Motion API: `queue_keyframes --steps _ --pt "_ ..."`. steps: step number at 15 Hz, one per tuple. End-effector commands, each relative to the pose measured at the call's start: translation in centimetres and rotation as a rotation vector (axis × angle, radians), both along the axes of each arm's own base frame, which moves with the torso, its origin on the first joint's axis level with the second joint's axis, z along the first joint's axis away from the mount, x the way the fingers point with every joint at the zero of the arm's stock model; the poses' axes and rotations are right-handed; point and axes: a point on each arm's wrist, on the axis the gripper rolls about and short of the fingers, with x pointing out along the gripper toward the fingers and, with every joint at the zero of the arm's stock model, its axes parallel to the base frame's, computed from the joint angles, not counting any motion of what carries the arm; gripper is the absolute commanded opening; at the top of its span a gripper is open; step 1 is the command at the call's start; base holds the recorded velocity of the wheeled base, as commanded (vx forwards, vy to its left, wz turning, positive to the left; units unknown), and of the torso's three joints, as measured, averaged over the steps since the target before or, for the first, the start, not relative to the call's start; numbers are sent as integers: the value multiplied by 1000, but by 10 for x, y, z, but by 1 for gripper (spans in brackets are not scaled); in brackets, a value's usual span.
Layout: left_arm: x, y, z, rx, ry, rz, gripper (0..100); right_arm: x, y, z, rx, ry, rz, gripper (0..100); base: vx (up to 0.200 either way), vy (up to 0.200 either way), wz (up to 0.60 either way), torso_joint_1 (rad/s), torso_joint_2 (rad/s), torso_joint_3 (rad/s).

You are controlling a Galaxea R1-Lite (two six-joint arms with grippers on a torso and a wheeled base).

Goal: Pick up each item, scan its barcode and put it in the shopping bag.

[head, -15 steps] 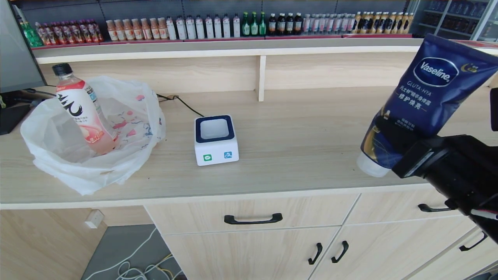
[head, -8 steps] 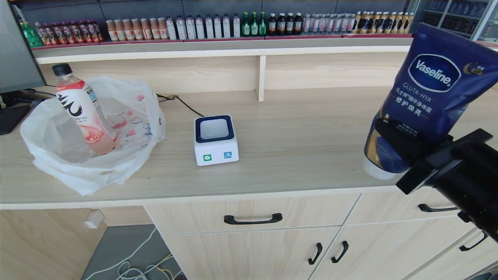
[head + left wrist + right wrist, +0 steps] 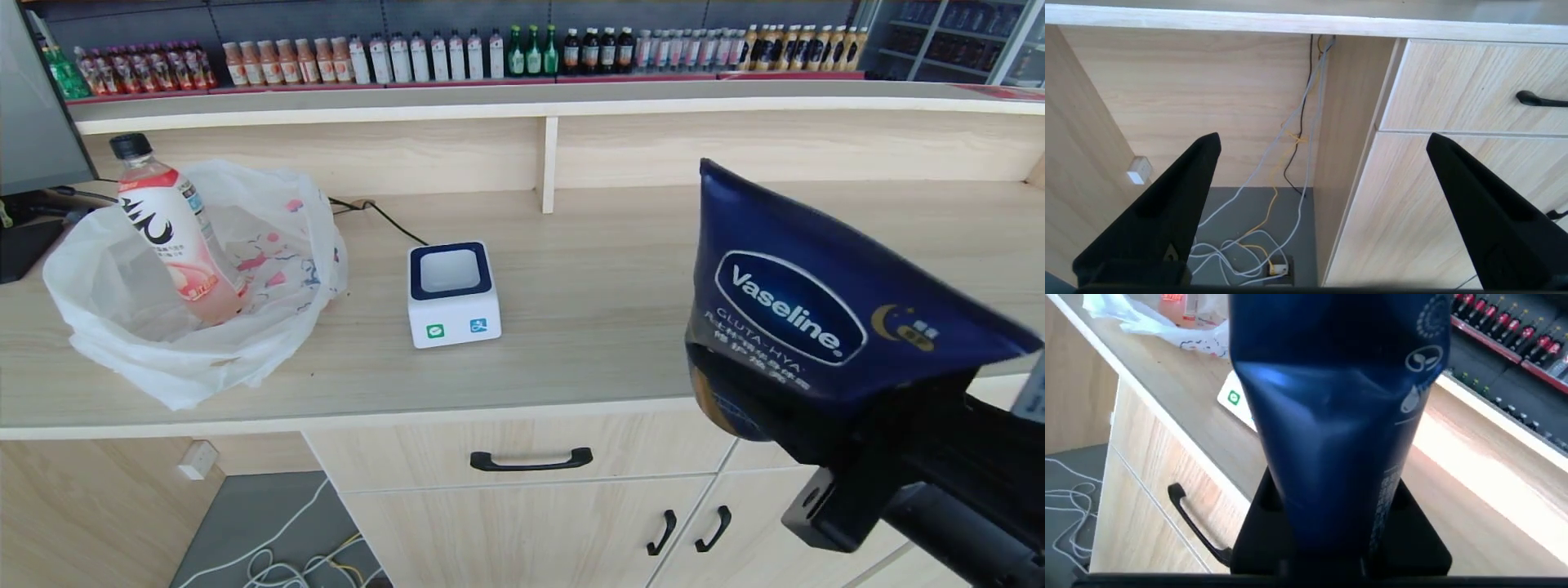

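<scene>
Tilted blue lotion tube (image 3: 808,318), lower part grasped within the right pincer (image 3: 824,425), over the counter (image 3: 588,310) edge.

Five o'clock in the head view: the matte black blocky right arm (image 3: 939,506), one small round hole in its end. The black squared right gripper (image 3: 1331,539), plain. The black left gripper (image 3: 1323,147): two tapering wedge fingers (image 3: 1167,212).

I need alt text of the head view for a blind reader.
The right gripper holds a dark blue tube close to the camera. On the counter, a white scanner stands beside a shopping bag holding a pink bottle.
</scene>
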Motion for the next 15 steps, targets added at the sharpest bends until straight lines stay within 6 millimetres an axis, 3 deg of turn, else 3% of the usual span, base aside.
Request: queue_keyframes --steps 1,5,8,12,15 --pt "0 0 0 0 -1 0 100 -1 5 -6 -64 -29 45 0 0 0 0 0 0 0" --pt "0 0 0 0 -1 0 100 3 16 -10 -187 -140 147 0 0 0 0 0 0 0" --pt "0 0 0 0 -1 0 100 2 15 1 -221 -261 154 0 0 0 0 0 0 0" --pt "0 0 0 0 -1 -1 100 -2 8 -11 -313 -349 195 0 0 0 0 0 0 0" --pt "0 0 0 0 -1 0 100 0 13 -5 -318 -404 217 0 0 0 0 0 0 0"
